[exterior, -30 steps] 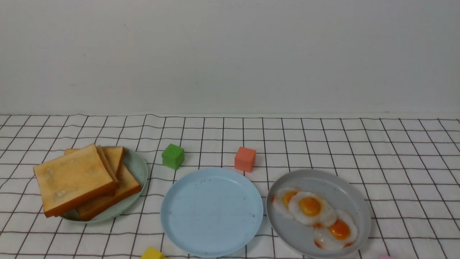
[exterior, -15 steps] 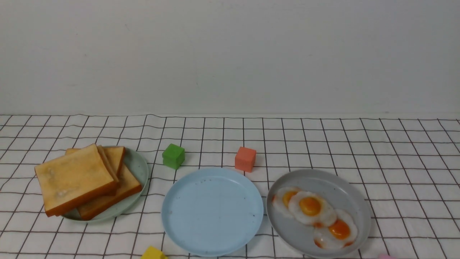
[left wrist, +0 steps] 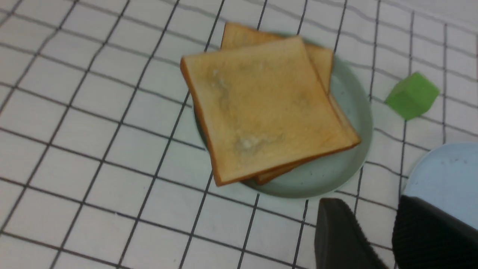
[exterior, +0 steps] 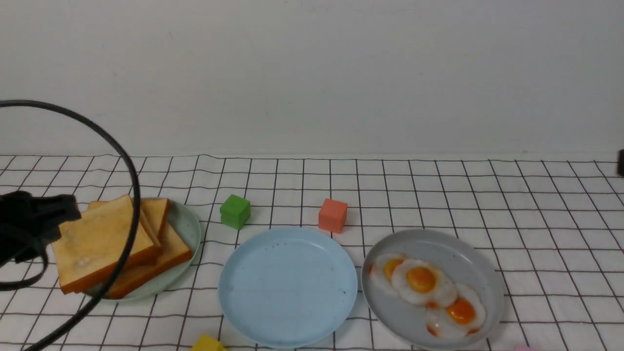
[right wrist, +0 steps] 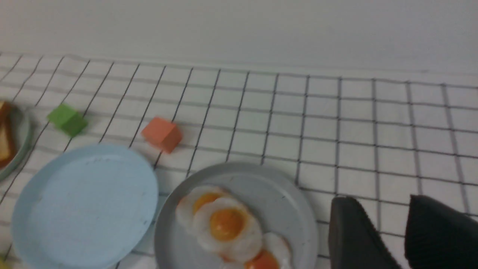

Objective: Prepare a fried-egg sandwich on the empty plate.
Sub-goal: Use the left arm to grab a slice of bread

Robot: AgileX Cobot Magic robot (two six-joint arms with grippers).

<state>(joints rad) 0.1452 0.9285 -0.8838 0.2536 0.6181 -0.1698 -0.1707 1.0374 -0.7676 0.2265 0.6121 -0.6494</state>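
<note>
Two arms newly visible — toast (exterior: 105, 243), eggs (exterior: 421, 282) unmoved

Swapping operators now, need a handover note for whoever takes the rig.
Left tool: open, nothing in it, near the toast side.
Right tool: open, nothing in it, on the egg side.
Toast slices: piled on the pale green plate, robot's left.
Fried eggs: three, overlapping, on the grey plate, robot's right.
Light blue plate: in the middle, empty.
Done: no part of the sandwich is on the blue plate.
Left: a toast slice, an egg, then a second slice on top.
</note>
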